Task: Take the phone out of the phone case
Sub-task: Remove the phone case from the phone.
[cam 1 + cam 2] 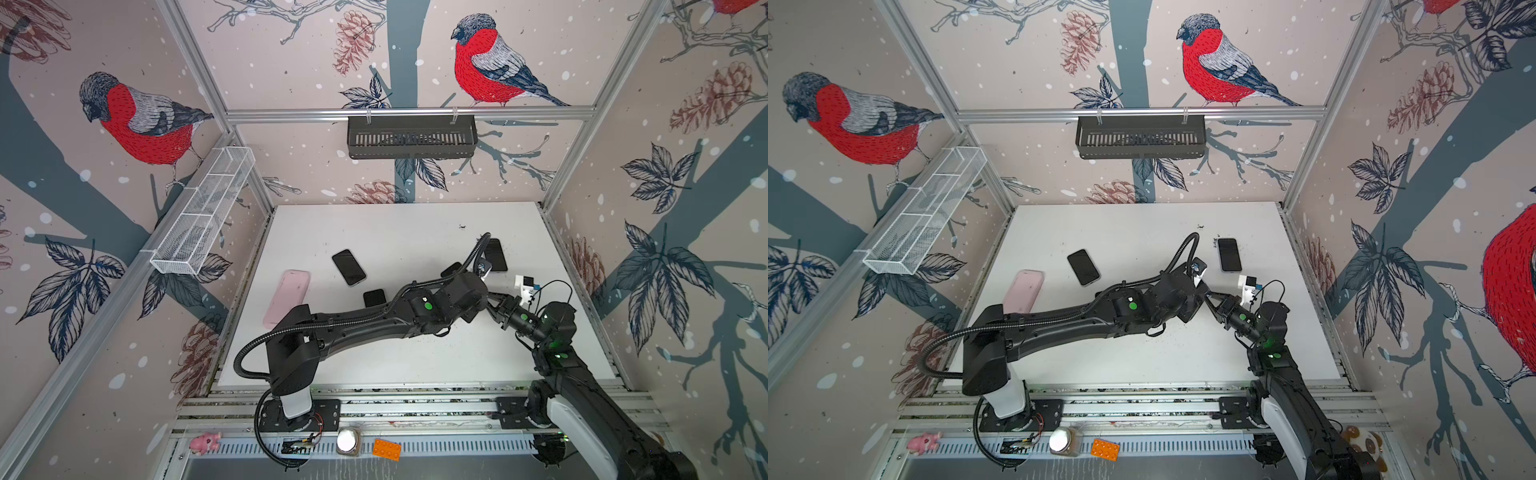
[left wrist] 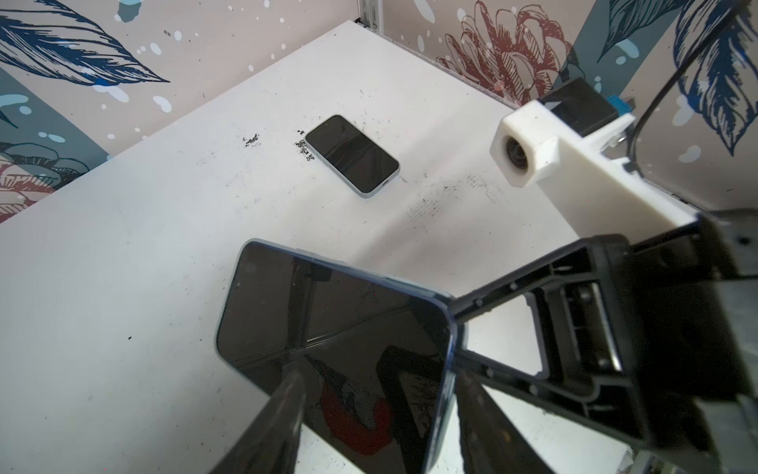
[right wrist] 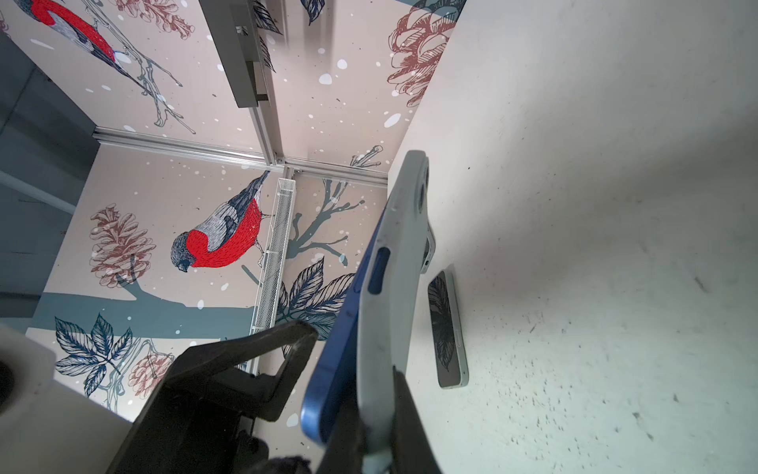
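Left wrist view puts the phone [image 2: 336, 328] right between the fingers of the left claw [image 2: 379, 375]. We see one finger [image 2: 279, 422] in front of the dark screen and the other past the blue edge. The claw stands apart around the phone, and we cannot tell whether either pad touches it.

The right claw [image 3: 375, 414] grips from the opposite side. In its own wrist view we see its fingers pinched together on the near end of the grey phone case [image 3: 389, 266]. At the end nearest this claw the blue phone stands partly out of the case. Toward the far end, by the camera holes, phone and case lie close together. Both hang tilted above the white table [image 2: 123, 266], touching nothing but the claw.

In both top views we find the two claws tip to tip. Straight ahead of the left claw, well apart from it, a bare phone [image 2: 352, 154] lies flat with its screen up. A pink case [image 1: 289, 297] lies flat well away from both claws, back near the left arm's elbow
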{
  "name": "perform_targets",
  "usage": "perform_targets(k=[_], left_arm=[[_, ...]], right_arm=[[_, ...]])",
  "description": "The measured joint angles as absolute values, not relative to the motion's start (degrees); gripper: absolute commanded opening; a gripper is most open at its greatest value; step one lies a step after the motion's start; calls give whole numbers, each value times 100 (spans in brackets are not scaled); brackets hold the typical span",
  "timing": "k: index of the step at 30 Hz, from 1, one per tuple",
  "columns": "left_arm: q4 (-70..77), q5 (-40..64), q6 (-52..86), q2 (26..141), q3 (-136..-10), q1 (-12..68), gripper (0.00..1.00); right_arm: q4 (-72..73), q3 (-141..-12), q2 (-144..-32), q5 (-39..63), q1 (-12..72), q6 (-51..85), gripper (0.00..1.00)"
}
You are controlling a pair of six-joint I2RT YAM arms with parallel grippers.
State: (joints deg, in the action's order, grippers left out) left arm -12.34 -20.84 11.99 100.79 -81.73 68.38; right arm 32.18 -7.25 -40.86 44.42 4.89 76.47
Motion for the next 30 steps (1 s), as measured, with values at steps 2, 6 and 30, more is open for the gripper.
perform_targets(k=[2,6,30], left_arm=[[-1232,-2121,1164,10136,-8173,6838,58],[-1223,-2163,1162,10259,-8176,6842,56],[-1905,-3301,1061,11107,-8871,7072,6]], right_arm=[[3216,-716,-4077,4434,486,7647,1],[3157,-679,-4064,4379,482,7647,1],[3044,-554,-3966,4270,482,7649,1]])
